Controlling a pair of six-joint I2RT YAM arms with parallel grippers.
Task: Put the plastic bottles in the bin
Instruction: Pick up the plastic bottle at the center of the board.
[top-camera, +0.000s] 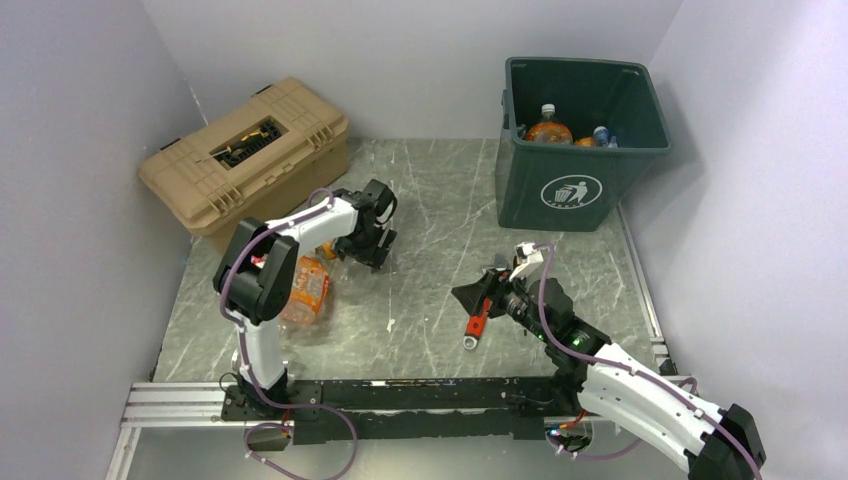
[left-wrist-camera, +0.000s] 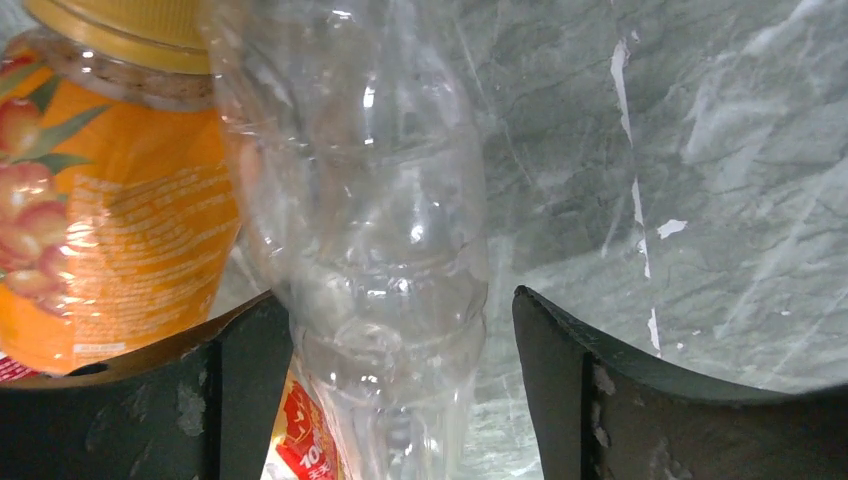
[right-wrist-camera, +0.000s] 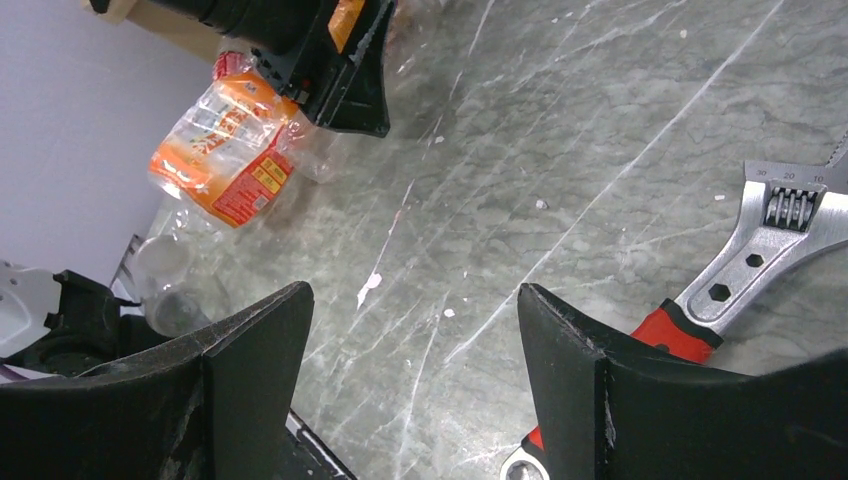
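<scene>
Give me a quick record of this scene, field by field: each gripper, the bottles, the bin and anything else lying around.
left gripper: open, jaws either side of a clear bottle, not clamped
right gripper: open, empty, over the table beside the wrench
bin: bottles inside already
not yet binned: clear bottle, orange bottle beside it
other: tan toolbox

Clear bottle (left-wrist-camera: 370, 250), both ends off-frame

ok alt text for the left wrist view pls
A clear crushed plastic bottle sits between the dark fingers of the open left pincer, with a gap showing at one finger. An orange bottle with a yellow cap lies right beside it, on a grey marbled table.
</scene>
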